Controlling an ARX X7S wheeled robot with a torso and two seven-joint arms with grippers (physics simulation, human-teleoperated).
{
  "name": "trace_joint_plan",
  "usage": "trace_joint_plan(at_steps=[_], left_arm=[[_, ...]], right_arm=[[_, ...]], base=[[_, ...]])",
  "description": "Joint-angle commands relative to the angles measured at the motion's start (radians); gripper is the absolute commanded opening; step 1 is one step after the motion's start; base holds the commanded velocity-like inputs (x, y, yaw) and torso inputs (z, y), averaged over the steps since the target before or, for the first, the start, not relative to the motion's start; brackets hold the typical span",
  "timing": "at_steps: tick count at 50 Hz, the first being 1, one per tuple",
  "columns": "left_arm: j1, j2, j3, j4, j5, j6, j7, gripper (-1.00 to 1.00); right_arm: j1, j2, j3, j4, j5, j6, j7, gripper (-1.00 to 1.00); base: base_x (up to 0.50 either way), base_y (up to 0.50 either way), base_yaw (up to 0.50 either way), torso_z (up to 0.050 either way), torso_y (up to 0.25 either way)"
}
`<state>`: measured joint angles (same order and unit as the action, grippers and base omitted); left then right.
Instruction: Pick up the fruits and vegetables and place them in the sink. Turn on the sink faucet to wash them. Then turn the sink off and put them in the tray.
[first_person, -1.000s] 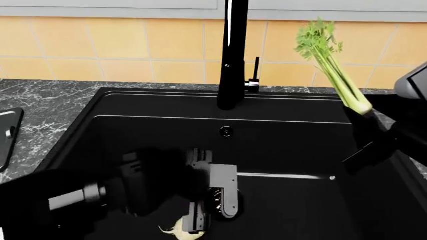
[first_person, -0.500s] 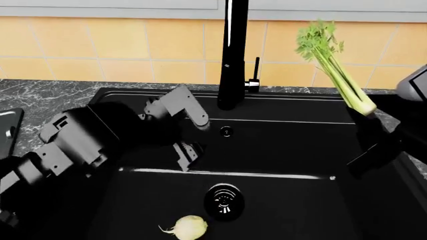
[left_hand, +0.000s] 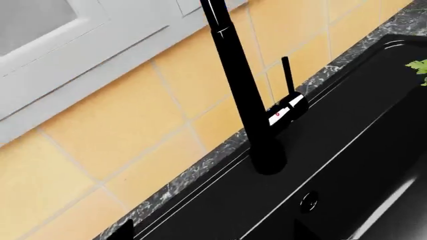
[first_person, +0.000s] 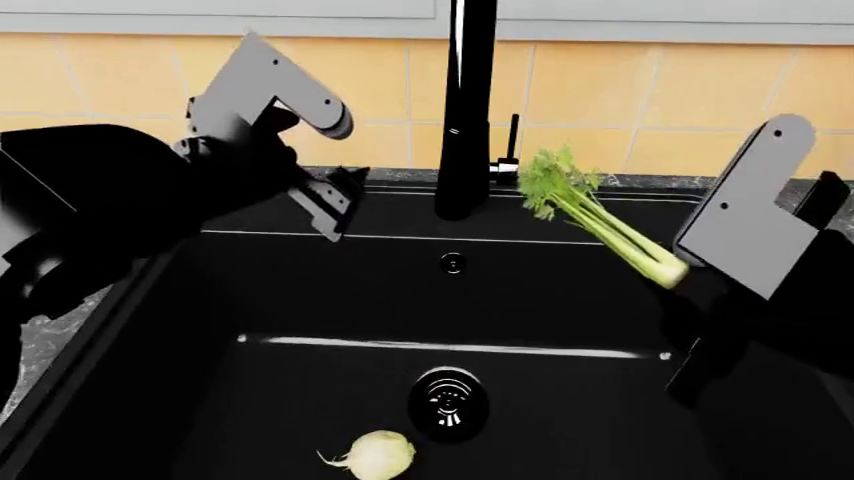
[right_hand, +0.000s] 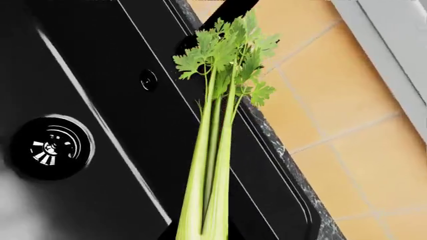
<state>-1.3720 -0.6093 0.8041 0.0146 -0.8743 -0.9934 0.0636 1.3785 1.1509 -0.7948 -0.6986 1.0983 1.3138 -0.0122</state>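
Note:
The pale bulb (first_person: 378, 453) lies on the floor of the black sink (first_person: 561, 300), just left of the drain (first_person: 447, 400). My right gripper (first_person: 683, 290) is shut on the base of the celery stalk (first_person: 601, 228), which tilts leafy end toward the sink faucet (first_person: 463, 110); in the right wrist view the celery stalk (right_hand: 213, 165) runs out from the right gripper (right_hand: 203, 236). My left gripper (first_person: 336, 200) is open and empty, raised left of the faucet. The left wrist view faces the faucet (left_hand: 243, 95) and its side lever (left_hand: 287, 75). The tray is hidden.
A small overflow hole (first_person: 454, 263) sits in the sink's back wall. Speckled dark counter (left_hand: 193, 172) runs behind the sink under a yellow tiled wall (first_person: 120, 90). My left arm (first_person: 94, 220) covers the counter at the left.
My left gripper lifted from the sink floor, leaving the bulb there, and rose to the faucet's left. The right gripper tipped the celery from upright to slanting over the sink.

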Motion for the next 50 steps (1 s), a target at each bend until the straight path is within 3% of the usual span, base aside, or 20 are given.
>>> trace_joint_plan(at_steps=[1, 6, 23, 38, 50], left_arm=[[-0.03, -0.035, -0.061, 0.064, -0.035, -0.031, -0.065, 1.0], [-0.039, -0.043, -0.076, 0.09, -0.052, -0.048, -0.082, 1.0], [-0.034, -0.047, -0.079, 0.095, -0.061, -0.048, -0.086, 1.0], [-0.033, -0.046, -0.073, 0.098, -0.061, -0.049, -0.088, 1.0], [-0.038, -0.049, -0.072, 0.101, -0.063, -0.054, -0.09, 1.0]], right_arm=[[0.11, -0.045, -0.215, -0.031, -0.258, 0.027, -0.203, -1.0], [0.132, -0.022, -0.33, -0.046, -0.381, -0.057, -0.3, -1.0], [-0.001, -0.009, -0.352, -0.021, -0.428, -0.334, -0.286, -1.0], [-0.092, -0.041, -0.367, 0.04, -0.406, -0.447, -0.28, -1.0], [-0.123, -0.081, -0.411, 0.068, -0.392, -0.417, -0.309, -1.0]], base=[[0.0, 0.0, 0.0, 0.0, 0.0], [0.0, 0.0, 0.0, 0.0, 0.0], [0.0, 0.0, 0.0, 0.0, 0.001], [0.0, 0.0, 0.0, 0.001, 0.001], [0.0, 0.0, 0.0, 0.0, 0.0]])
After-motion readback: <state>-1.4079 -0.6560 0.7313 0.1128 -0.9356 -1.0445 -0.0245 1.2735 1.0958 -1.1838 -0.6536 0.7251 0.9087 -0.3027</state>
